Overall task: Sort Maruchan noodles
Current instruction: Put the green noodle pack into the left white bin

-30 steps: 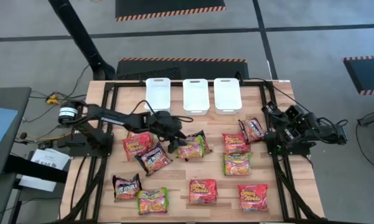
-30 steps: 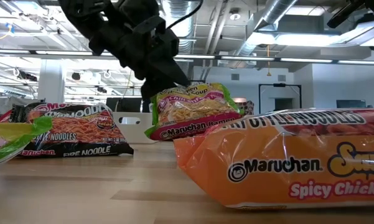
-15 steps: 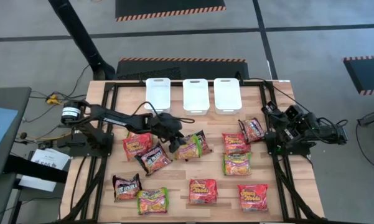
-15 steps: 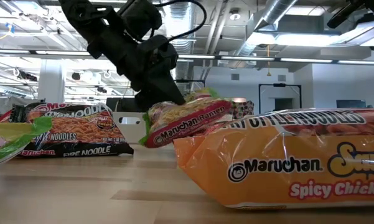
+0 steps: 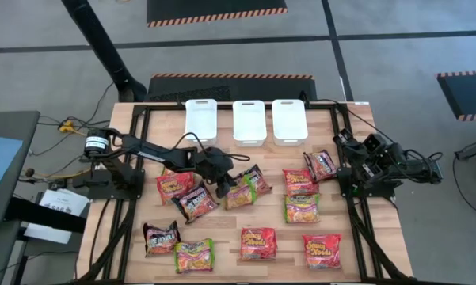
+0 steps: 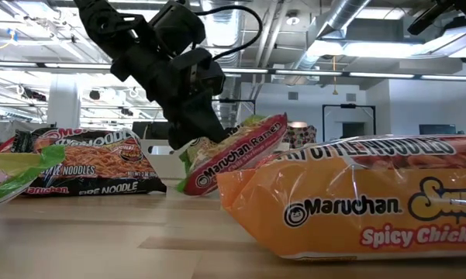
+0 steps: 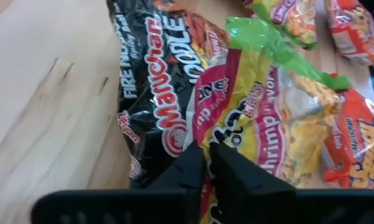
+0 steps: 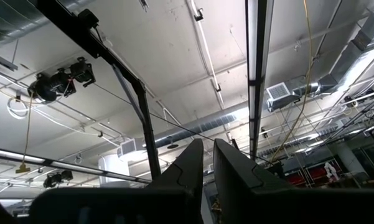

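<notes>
Several Maruchan noodles packets lie spread over the wooden table (image 5: pixel 222 233). My left gripper (image 5: pixel 219 176) is at the table's middle, shut on a green-edged packet (image 5: pixel 241 191) with yellow-pink printing (image 7: pixel 280 118); in the low view this green-edged packet (image 6: pixel 233 153) shows tilted. A black packet (image 7: pixel 152 81) lies right beside it. Another dark packet (image 5: pixel 256 179) lies partly under its far side. My right gripper (image 5: pixel 355 154) waits at the table's right edge, pointing up at the ceiling, its fingers (image 8: pixel 190 165) slightly open and holding nothing. My left gripper pinches the green-edged packet at its left end (image 7: pixel 227 140) between its two fingers. The fingers come slanting down from the table's left. The packet sits tilted: its held end (image 6: pixel 190 184) is low by the table, and its other end (image 6: pixel 275 124) is raised.
Three white tubs (image 5: pixel 249 120) stand in a row at the far edge. Around the held packet lie red (image 5: pixel 174 184), black (image 5: pixel 194 203) and green-edged (image 5: pixel 301 209) packets. Orange ones (image 5: pixel 258 243) lie near the front edge, one (image 6: pixel 357 205) close before the low camera.
My left gripper has come down a little toward the table's near edge and has shut on the green-edged packet's left end. The packet has tipped: its held end has gone down toward the table and its other end has risen.
</notes>
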Robot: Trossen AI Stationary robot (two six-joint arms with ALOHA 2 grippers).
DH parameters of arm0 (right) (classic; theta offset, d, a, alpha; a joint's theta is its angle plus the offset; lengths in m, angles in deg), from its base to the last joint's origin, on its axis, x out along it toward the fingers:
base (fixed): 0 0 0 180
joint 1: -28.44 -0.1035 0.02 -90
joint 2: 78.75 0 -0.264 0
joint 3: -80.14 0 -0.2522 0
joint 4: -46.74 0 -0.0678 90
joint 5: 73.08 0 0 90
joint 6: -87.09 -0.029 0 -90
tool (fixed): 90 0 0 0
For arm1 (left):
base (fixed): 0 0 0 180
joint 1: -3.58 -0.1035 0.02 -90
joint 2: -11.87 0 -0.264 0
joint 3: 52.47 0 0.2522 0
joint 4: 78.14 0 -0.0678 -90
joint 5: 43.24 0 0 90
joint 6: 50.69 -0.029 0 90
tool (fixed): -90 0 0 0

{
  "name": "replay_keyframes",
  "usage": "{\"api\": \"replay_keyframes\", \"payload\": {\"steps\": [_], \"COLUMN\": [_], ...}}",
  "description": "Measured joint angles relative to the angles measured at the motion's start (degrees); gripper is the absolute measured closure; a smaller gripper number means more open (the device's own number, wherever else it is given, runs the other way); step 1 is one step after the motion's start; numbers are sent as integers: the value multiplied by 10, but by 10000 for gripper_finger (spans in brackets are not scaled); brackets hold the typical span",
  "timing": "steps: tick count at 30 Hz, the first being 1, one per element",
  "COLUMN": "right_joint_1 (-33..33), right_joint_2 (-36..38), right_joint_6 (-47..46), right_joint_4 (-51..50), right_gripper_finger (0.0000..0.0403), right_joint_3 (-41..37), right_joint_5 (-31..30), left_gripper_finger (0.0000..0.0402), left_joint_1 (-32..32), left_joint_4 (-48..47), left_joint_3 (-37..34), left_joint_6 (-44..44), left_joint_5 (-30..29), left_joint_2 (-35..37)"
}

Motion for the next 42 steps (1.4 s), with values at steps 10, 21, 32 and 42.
{"api": "replay_keyframes", "payload": {"steps": [10,21,32,42], "right_joint_1": [0,0,0,0], "right_joint_2": [0,0,0,0], "right_joint_6": [0,0,0,0], "right_joint_4": [0,-2,-2,-2], "right_gripper_finger": [340,340,340,340], "right_joint_3": [0,0,0,0], "right_joint_5": [-1,-1,-1,-1], "left_gripper_finger": [401,401,401,401], "left_joint_1": [0,-1,-29,-64], "left_joint_4": [13,20,20,19], "left_joint_3": [0,0,0,0], "left_joint_6": [-8,-61,-82,-104], "left_joint_5": [29,-8,-44,-42], "left_joint_2": [15,88,138,170]}}
